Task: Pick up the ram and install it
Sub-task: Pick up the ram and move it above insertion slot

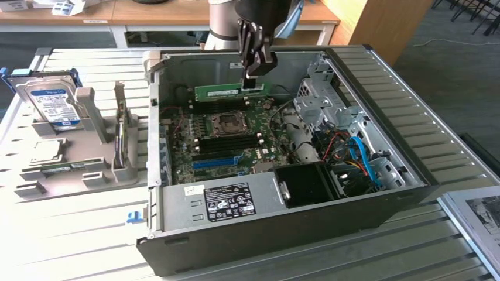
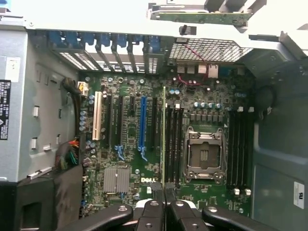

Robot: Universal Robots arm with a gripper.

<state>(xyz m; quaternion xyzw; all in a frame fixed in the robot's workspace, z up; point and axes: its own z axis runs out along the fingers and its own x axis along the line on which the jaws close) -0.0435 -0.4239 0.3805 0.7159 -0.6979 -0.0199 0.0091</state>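
**Q:** Ram (image 1: 228,91): where is it kept?

**A:** Above the motherboard (image 1: 226,143), inside the open computer case (image 1: 258,234). The case is laid flat on the surface (image 1: 78,234), so the motherboard is faced upward.

**Q:** How is it held?

**A:** It is pinched at its upper edge by the fingers (image 1: 252,79), which are closed narrowly on it. It is stood on its long edge. Seen edge-on, it is lined along the motherboard's black memory slots (image 2: 174,139), an orientation judged to match them. It appears not yet seated.

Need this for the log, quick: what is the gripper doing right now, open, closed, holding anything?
Gripper: closed, holding the ram by one end.
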